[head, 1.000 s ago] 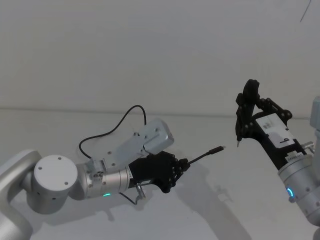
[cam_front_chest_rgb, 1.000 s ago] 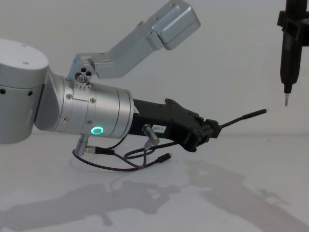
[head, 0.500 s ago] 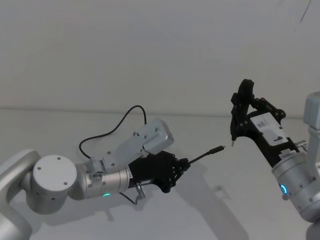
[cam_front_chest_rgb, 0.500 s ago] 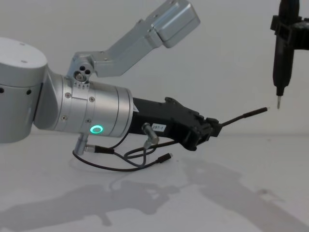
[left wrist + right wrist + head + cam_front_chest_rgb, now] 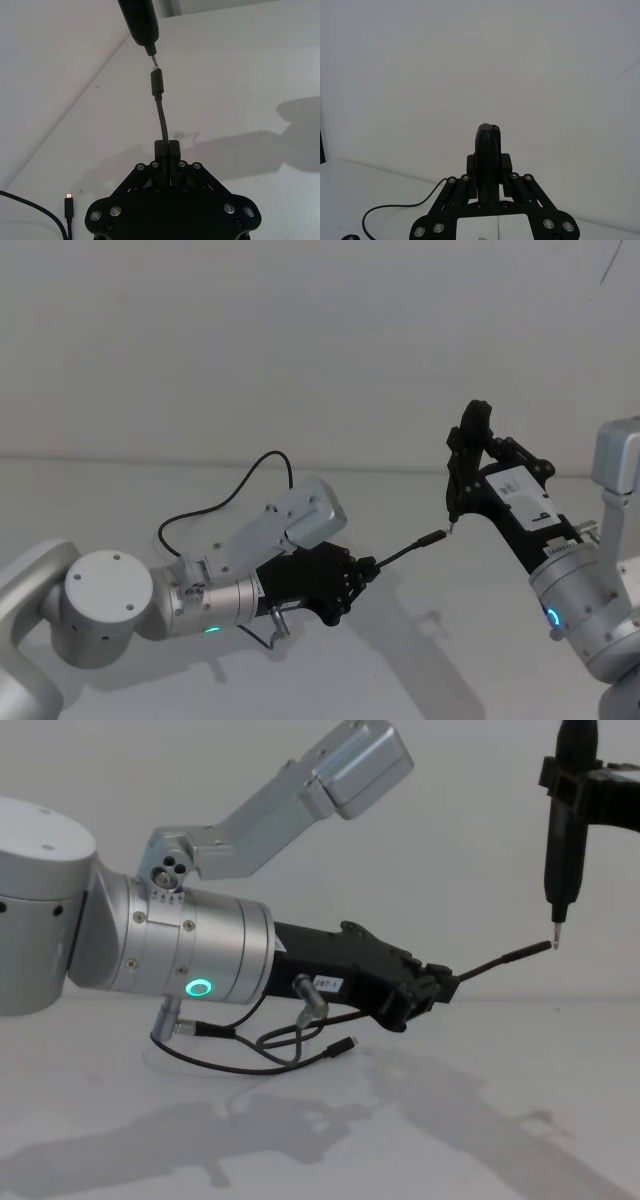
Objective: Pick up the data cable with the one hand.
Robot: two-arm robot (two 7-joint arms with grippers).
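Already the pick-up looks done: from the head camera, the left gripper (image 5: pixel 362 570) is clamped on the data cable (image 5: pixel 404 550), its plug lifted off the table (image 5: pixel 480 660). From the left wrist, the cable juts straight out toward the pen tool (image 5: pixel 141 22). From the right wrist, the right gripper (image 5: pixel 489 165) pinches that tool. From the chest, the tool tip meets the plug; slack cable trails below.

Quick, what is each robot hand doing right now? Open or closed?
Left hand: closed on the black cable, one plug sticking out in front.
Right hand: closed on a black pen-like tool.
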